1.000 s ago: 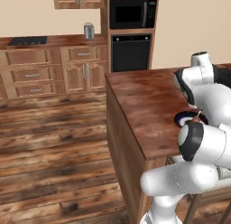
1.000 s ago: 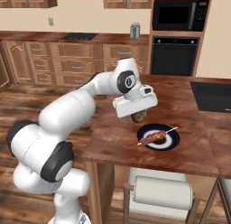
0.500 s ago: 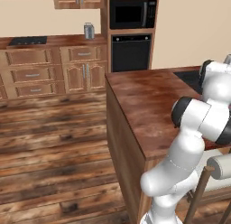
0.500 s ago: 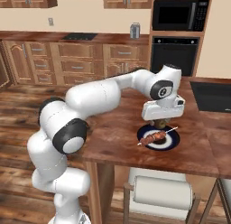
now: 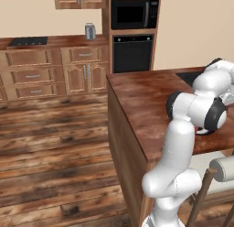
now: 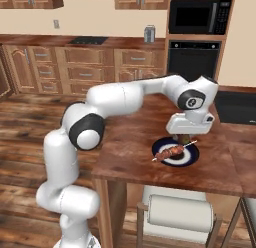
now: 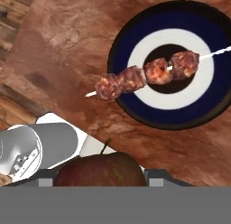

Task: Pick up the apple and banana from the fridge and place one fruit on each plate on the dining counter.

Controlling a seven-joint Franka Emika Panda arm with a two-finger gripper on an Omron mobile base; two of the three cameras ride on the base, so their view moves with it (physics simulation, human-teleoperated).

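Over the plate (image 6: 191, 157), end effector (image 6: 184, 138) now farther right, gripping apple (image 7: 100, 170).

The apple (image 7: 100, 170) just ahead of the hand is cut off below by the gripper's grey body, while the plate (image 5: 204, 132) is mostly hidden behind the arm.

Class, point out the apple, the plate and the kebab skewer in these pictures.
apple (image 7: 100, 170): hand view, its upper skin.
plate (image 7: 124, 42): hand view, its navy rim.
kebab skewer (image 7: 157, 71): hand view, its middle meat chunk.
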